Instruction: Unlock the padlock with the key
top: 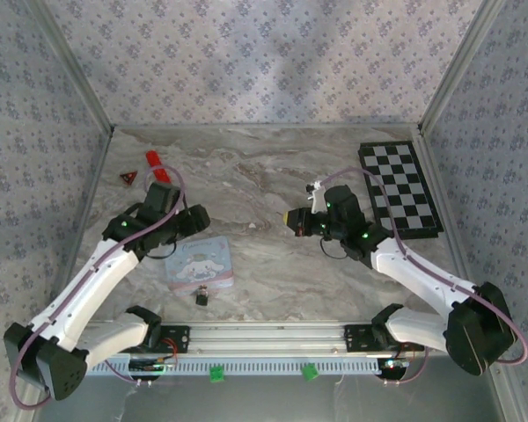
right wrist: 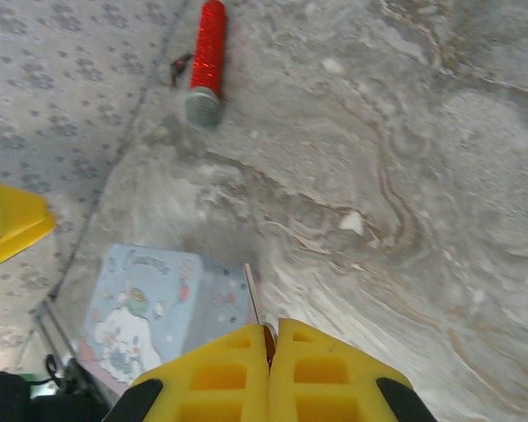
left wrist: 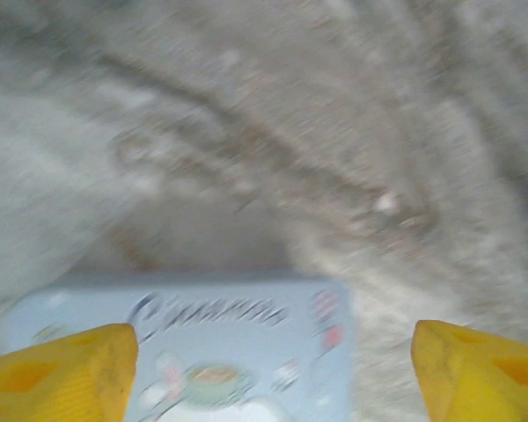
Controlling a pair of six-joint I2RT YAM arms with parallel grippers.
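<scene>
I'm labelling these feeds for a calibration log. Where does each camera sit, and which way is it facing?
Top external: above and behind the bases, looking down on the table; left arm and right arm show, padlock near the front.
Left wrist: on the left arm, blurred, looking down at the tin; left jaws spread wide at the bottom corners.
Right wrist: on the right arm, facing the red cylinder and the tin; right jaws shut on the key.
Shared: all three show the tin.
</scene>
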